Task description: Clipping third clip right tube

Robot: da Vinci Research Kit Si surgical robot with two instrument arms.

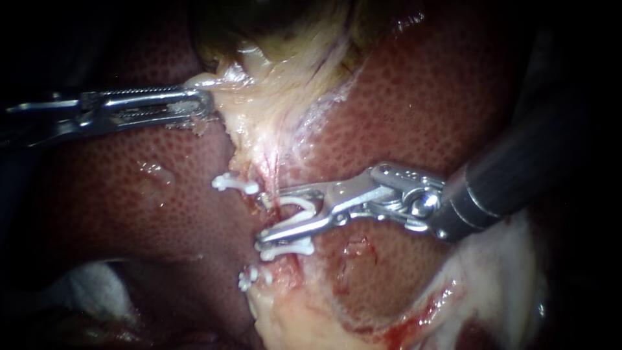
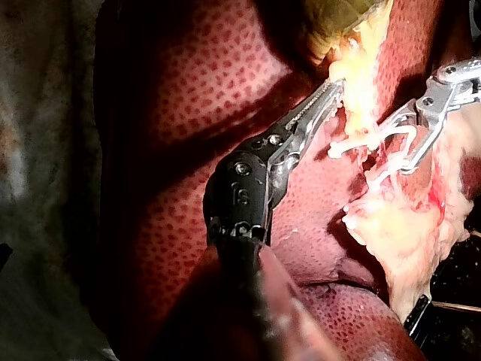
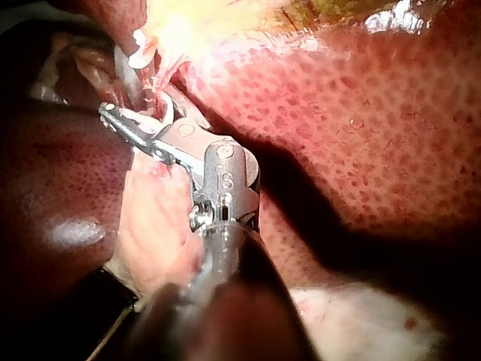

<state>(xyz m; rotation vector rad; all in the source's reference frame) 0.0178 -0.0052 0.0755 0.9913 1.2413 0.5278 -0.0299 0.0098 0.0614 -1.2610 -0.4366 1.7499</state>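
1. The left instrument (image 1: 204, 104) came in from the left, its jaws clamped together on the edge of the pale tissue (image 1: 272, 97) that hung from the gallbladder (image 1: 272, 26) at the far side of the scene.
2. In the left wrist view the same jaws lay flat against each other, with the yellowish tissue pinched at their tips.
3. The right instrument (image 1: 261, 221) came in from the right over the liver (image 1: 421, 97). Its jaws stood apart and carried an open clip (image 1: 297, 202), white and curved, seated against both jaws.
4. The tube (image 1: 273, 174), a thin reddish strand, ran from the pale tissue towards the near side and passed between those spread jaws, inside the mouth of the open clip.
5. The open clip had not closed on the tube; a gap showed between its two legs.
6. Three more white clips lay along the same strip of tissue:
   - the far clip (image 1: 234, 185), just left of the tube and beyond the upper jaw;
   - the middle clip (image 1: 288, 248), touching the near side of the lower jaw;
   - the near clip (image 1: 249, 277), a little nearer and to the left, at the edge of the pale fat.
7. The two instruments were well apart, the left one farther off than the right.
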